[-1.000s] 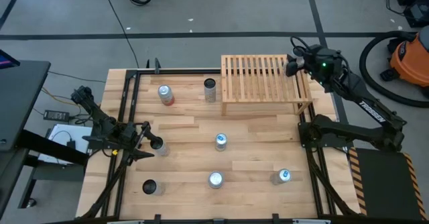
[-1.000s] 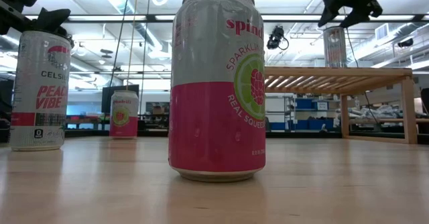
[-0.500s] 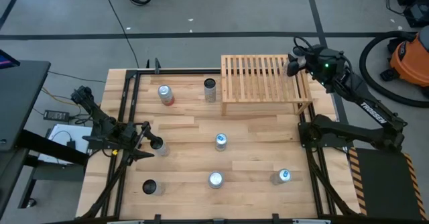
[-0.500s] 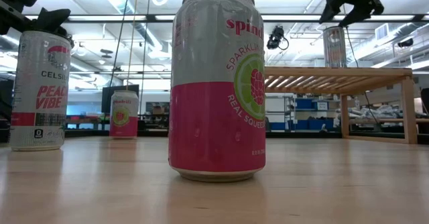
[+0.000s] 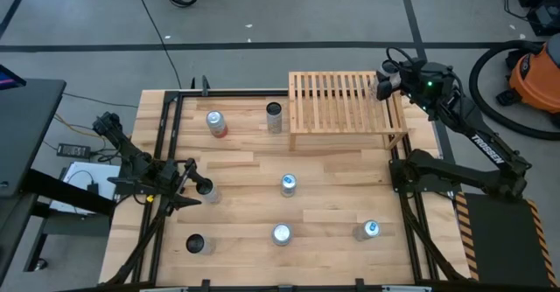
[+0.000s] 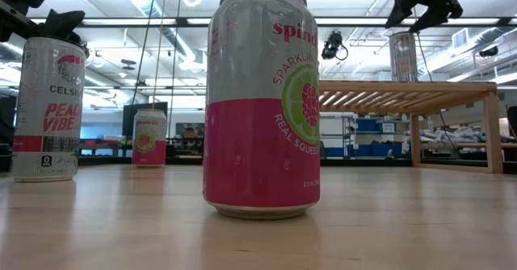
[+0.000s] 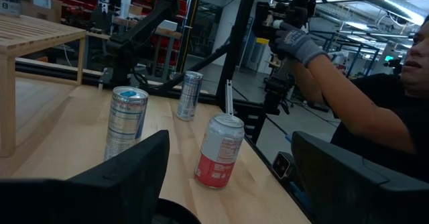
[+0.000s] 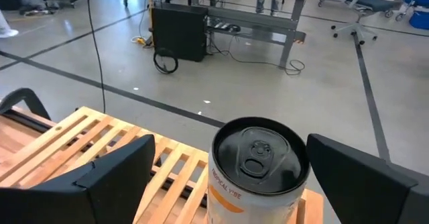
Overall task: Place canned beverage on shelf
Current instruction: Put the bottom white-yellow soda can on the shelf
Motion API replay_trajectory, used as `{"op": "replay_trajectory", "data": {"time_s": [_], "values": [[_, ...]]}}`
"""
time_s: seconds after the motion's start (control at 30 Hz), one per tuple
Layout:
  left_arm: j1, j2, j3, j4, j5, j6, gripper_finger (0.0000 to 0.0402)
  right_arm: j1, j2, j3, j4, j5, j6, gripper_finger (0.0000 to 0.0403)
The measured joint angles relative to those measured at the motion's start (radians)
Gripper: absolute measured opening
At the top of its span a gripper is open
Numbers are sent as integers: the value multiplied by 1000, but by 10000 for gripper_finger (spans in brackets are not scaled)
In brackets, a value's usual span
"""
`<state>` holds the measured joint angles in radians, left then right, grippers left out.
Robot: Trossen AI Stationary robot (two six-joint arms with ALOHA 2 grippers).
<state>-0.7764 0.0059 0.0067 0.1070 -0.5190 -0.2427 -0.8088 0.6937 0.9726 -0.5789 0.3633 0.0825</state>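
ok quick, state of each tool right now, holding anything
Left tool: open, holding nothing, low over the table's left side.
Right tool: open, its fingers either side of the can standing on the shelf, not gripping it.

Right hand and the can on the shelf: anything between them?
Nothing visible. The can stands upright on the shelf near its right end, between the open fingers of the right hand, with no other object in the gap.
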Motion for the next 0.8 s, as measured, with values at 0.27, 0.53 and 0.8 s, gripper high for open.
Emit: {"op": "replay_trajectory", "data": {"time_s": [0.27,0.53,0.8], "values": [[0,0,0,0,0,1,316,-41,35,0,2,4,28,399],[0,0,0,0,0,0,316,-62,79,0,-13,-10,30,400],[0,0,0,0,0,0,316,-73,87,0,-68,6,49,396]]}}
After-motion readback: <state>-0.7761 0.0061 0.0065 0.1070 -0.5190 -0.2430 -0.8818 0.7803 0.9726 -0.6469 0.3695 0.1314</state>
